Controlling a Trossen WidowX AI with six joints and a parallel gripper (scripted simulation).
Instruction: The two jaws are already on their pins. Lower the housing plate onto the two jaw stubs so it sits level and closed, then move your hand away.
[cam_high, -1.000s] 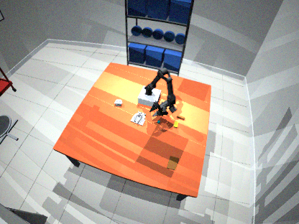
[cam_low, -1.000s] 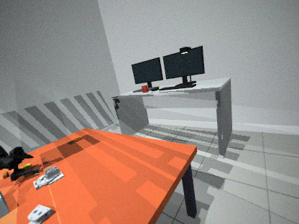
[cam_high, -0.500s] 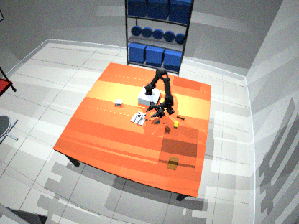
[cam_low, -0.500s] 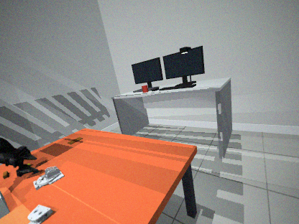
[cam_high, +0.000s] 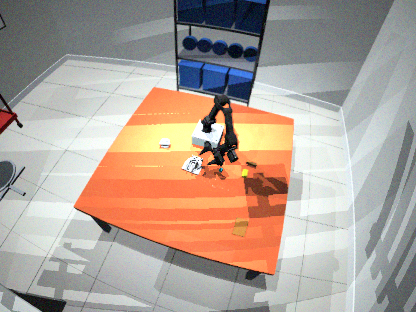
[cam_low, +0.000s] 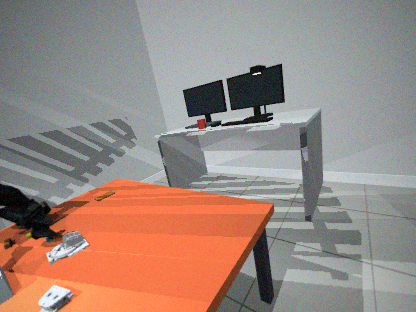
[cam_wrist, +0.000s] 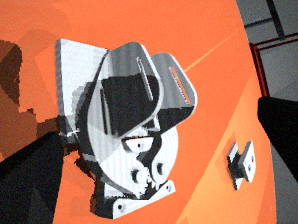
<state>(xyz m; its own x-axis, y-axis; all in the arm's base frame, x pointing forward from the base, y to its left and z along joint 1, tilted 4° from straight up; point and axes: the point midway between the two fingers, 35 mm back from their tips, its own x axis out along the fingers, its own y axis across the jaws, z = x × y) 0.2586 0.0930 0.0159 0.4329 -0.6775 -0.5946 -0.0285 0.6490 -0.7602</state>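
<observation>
The white housing plate (cam_high: 164, 143) (cam_low: 54, 298) (cam_wrist: 247, 162) lies on the table, apart from the jaw assembly; two small holes show in it. The white base plate (cam_wrist: 71, 82) (cam_high: 194, 164) bears two grey-white slotted jaws (cam_low: 74, 241) (cam_wrist: 131, 95), side by side, their toothed round ends meeting near two pins. A low bar with holes (cam_wrist: 145, 199) stands at the base's near edge. My gripper (cam_high: 206, 155) (cam_wrist: 161, 124) is open and empty, above and beside the jaw assembly. In the wrist view its fingers stand wide on either side, with the housing plate beyond the jaws, nearer the right finger.
A teal cube (cam_high: 221, 170), a yellow block (cam_high: 244, 173) and a dark brown piece (cam_high: 251, 164) lie beyond the gripper on the side away from the housing plate. A flat ochre piece (cam_high: 240, 227) (cam_low: 105, 195) lies farther off. The white box (cam_high: 207, 134) stands under the arm's base.
</observation>
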